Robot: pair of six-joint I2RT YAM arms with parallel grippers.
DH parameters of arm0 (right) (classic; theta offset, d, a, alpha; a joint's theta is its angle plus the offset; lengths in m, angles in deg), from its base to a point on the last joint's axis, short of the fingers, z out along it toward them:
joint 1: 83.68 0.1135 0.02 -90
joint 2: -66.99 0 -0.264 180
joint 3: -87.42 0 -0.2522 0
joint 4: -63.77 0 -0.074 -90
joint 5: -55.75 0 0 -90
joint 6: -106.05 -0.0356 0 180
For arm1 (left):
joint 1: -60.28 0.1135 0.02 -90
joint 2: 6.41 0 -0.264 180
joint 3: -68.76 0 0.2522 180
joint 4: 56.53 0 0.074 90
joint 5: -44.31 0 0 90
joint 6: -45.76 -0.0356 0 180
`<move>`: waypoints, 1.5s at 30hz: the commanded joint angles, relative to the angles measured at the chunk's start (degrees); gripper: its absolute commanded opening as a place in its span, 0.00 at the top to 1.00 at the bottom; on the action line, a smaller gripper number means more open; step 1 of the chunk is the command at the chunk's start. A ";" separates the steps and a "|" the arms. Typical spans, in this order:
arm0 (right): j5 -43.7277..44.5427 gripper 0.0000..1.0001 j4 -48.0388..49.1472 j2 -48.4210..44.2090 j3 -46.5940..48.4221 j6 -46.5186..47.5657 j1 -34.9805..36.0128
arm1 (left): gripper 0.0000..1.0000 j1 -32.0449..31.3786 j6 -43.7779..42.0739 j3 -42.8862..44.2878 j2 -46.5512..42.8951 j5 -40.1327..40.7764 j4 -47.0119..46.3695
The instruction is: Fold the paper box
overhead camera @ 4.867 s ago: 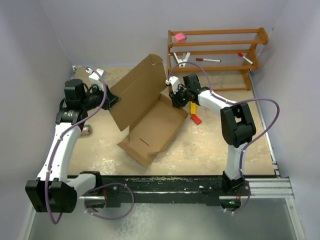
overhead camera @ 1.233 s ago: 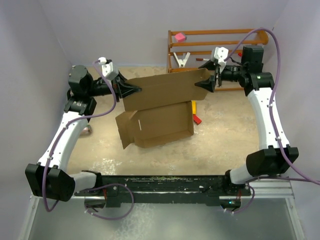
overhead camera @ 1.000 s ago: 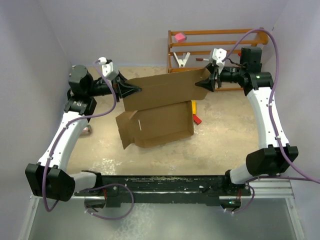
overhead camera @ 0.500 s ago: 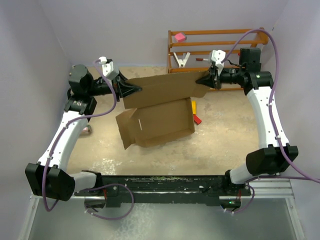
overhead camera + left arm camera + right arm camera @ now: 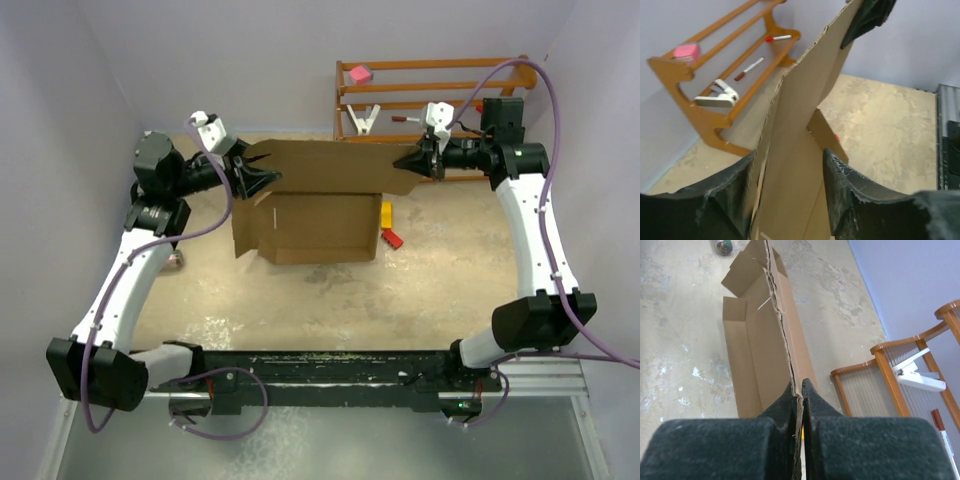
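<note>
Your box sits mid-table, base flat and long side running left to right, just in front of the rack. Its lid stands up off the far edge and spans between your two claws. Your right claw is pinched tight on the lid's right end. In the right wrist view the fingers are together with the cardboard edge squeezed between them. Your left claw is at the lid's left end with its jaws apart. The left wrist view shows the lid standing in the gap, not clamped. You can't tell whether it touches either pad. A small side flap at the base's left end angles outward. A yellow block and a red block lie just beside the base's right end. On the rack you have a pink block on the top rail, with a white clip and a marker lower down. A small coloured can lies on the table near the left arm, apart from the box.
</note>
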 commanded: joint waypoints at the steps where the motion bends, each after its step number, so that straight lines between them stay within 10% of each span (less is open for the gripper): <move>1: -3.70 1.00 1.42 -2.50 -0.49 -1.04 -2.29 | 0.39 -0.31 1.52 -2.56 -6.82 14.28 0.40; 11: -4.08 1.00 1.21 -1.00 -0.81 -2.37 -4.08 | 0.30 -0.31 14.84 -25.17 -23.66 47.55 -0.37; 18: -4.08 1.00 0.85 -0.37 -0.85 -2.11 -4.08 | 0.31 0.63 22.84 -36.10 -18.02 59.87 -8.21; 25: -3.88 1.00 -0.28 0.36 -0.11 -1.33 -4.08 | 0.31 4.61 30.06 -40.55 -6.43 45.37 -33.69; 30: -3.46 1.00 -0.26 0.43 -0.04 -1.25 -4.08 | 0.38 4.62 31.96 -39.06 -8.86 43.52 -32.57; 37: -3.72 1.00 -0.43 0.84 -0.04 -1.30 -4.08 | 0.78 4.62 33.98 -32.64 -3.14 39.23 -32.79; 45: -3.90 1.00 -0.35 0.58 -0.11 -1.56 -4.08 | 0.90 4.24 34.72 -23.84 9.92 35.22 -35.65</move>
